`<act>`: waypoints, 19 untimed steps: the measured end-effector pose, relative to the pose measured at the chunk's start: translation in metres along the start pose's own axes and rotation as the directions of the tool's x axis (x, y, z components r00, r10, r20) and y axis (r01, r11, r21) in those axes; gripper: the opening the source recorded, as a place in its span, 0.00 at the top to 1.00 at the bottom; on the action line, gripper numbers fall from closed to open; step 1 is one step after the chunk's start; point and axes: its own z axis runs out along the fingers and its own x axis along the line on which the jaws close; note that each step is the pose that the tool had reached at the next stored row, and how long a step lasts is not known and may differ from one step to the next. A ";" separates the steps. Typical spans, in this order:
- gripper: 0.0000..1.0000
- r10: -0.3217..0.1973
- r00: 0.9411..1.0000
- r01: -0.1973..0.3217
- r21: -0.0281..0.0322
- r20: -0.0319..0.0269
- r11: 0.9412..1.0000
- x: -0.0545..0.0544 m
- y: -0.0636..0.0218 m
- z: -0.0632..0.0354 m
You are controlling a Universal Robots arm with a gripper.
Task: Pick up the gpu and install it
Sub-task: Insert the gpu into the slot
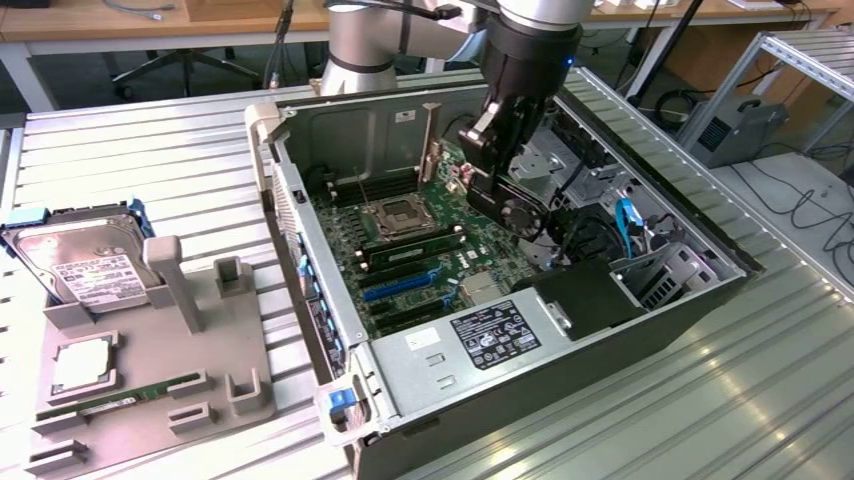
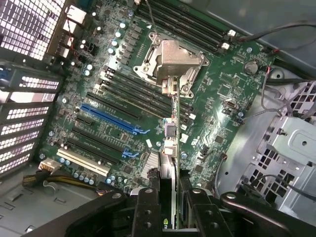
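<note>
In the exterior view, the gripper (image 1: 518,220) reaches down inside the open computer case (image 1: 360,130), just above the motherboard (image 1: 400,260). In the wrist view, its fingers (image 2: 147,212) stand narrow, pinching the gpu (image 2: 170,148) edge-on over the motherboard, near its blue slot (image 2: 111,118).

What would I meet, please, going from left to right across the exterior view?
Hard drive → tall grey post → computer case wall → CPU socket → gpu held in the pincer → blue cable.
</note>
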 end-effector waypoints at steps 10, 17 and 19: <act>0.74 -0.060 0.998 0.060 -0.001 0.003 0.998 0.000 0.0000 0.0001; 0.74 -0.089 0.996 0.089 -0.001 0.004 0.996 0.000 0.0000 0.0003; 0.74 -0.096 0.995 0.096 -0.001 0.004 0.995 0.000 0.0000 0.0003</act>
